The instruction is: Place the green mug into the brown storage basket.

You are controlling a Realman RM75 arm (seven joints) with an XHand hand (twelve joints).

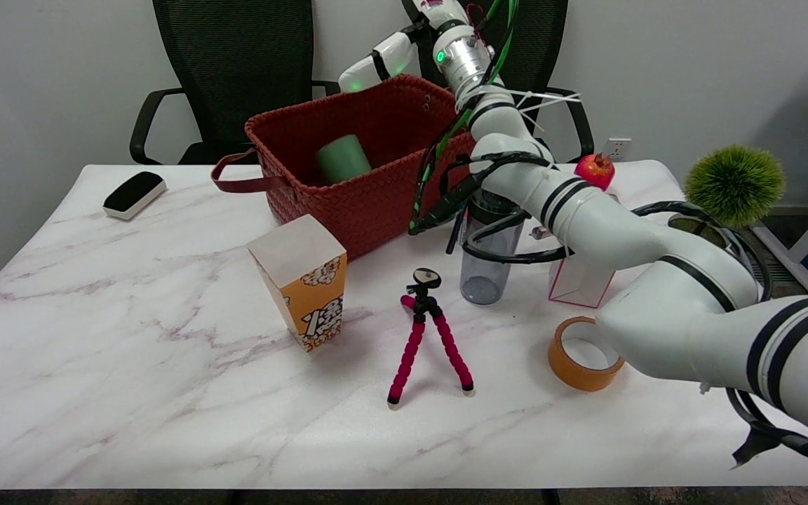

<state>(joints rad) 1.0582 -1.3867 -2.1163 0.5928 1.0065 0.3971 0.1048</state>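
A: Where is the mug (343,158) seen?

B: It is seen inside the basket (376,203), tilted.

A: And the right hand?

B: It is partly in view at the top; the arm (586,217) is seen, stretched from the lower right past the basket's right rim toward the top edge. A popcorn box (300,289), a tripod (428,337) and a tape roll (583,353) are seen in front.

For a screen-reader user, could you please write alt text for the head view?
A green mug sits inside a brown storage basket on a marble table, with the right arm raised above it and its robot hand partly in view. In front stand a popcorn box, pink tripod and tape roll.
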